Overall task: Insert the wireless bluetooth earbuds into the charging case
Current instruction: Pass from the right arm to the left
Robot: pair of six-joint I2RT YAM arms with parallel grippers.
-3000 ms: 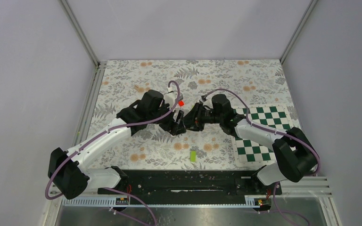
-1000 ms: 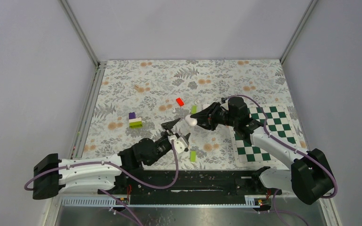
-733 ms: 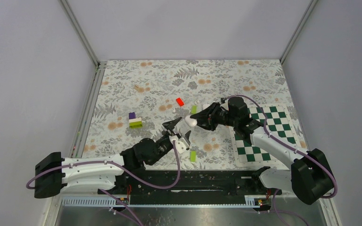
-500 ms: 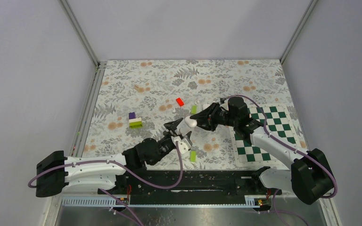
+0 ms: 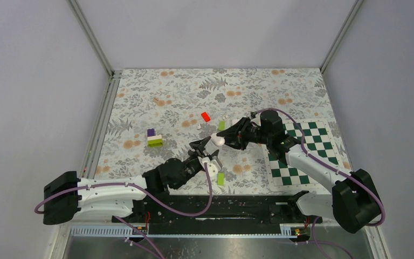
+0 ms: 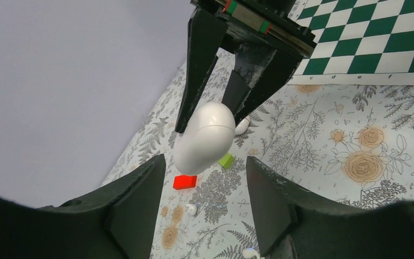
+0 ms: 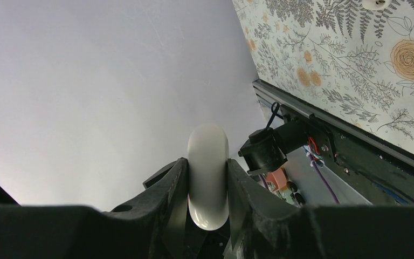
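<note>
Floral cloth (image 5: 140, 108) covers the table between plain grey walls. Nearest me, my left gripper (image 5: 206, 152) reaches out high over the cloth with its fingers spread wide and nothing between them. A lime-green block (image 5: 221, 178) lies flat just to its right. Just past those fingertips hangs the case (image 6: 205, 139), white, glossy and egg-shaped, raised off the cloth. From the left wrist it shows in the gap between my two spread fingers, beyond their tips and touching neither. My right gripper (image 6: 210, 125) is clamped on it, one black finger on each broad side. It pinches the far half, so the near rounded end sticks out free. The case's long axis runs on in line with the right fingers, its free end pointing toward my left gripper, and a thin seam crosses it about midway. From the right wrist it stands narrow and edge-on between the pads. Farther out on the cloth, one earbud (image 6: 192, 208) lies near a red block (image 6: 185, 182), and a second green block (image 6: 226, 160) lies beyond the case. Another small white earbud (image 6: 241, 126) peeps out behind a right finger. Off to my left a purple-topped stack of blocks (image 5: 153, 137) stands well apart. A green-and-white chessboard (image 6: 388, 38) lies under my right arm.
</note>
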